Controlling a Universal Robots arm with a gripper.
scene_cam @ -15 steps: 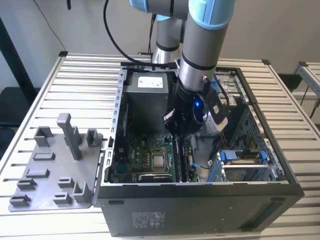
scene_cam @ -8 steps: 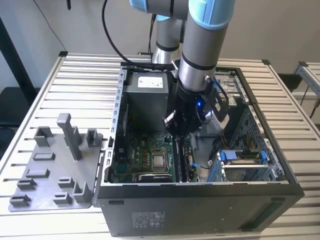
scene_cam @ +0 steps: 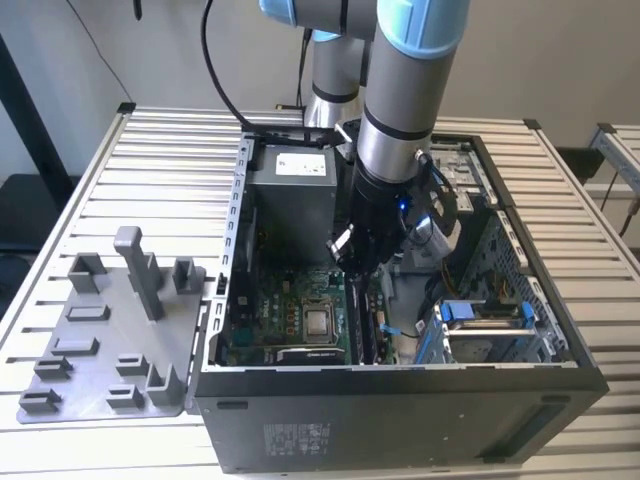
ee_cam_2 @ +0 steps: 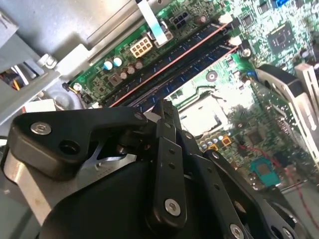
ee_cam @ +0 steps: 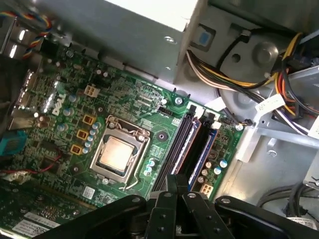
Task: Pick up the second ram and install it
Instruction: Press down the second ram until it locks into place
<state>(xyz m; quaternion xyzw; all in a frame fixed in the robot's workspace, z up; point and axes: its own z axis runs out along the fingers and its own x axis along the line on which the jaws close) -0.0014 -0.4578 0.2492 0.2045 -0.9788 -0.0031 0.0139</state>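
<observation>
The pincer (scene_cam: 352, 268) hangs low inside the open computer case (scene_cam: 400, 420), its tips just above the motherboard (ee_cam: 159, 134). In both wrist views its 2 black fingers (ee_cam: 172, 199) are drawn narrow, tips together, and nothing shows between them.

Directly beneath and just ahead of the tips (ee_cam_2: 166, 105) run the memory slots (ee_cam_2: 174, 62), long dark channels side by side. The second ram (ee_cam: 207, 147) appears as the bluish narrow strip standing in that bank, close to the fingertips; whether it is pressed fully home I cannot tell.

To 1 side of the pincer, near the slots, sits the square processor socket (ee_cam: 117, 154) with its metal frame. Behind the pincer, against the case wall, is the grey power-supply box (scene_cam: 290, 190), with a bundle of coloured cables (ee_cam: 234, 74) coming off it.

Well away from the pincer, outside the case on the slatted table (scene_cam: 150, 160), lies the grey tray (scene_cam: 110, 340) with upright pegs.
</observation>
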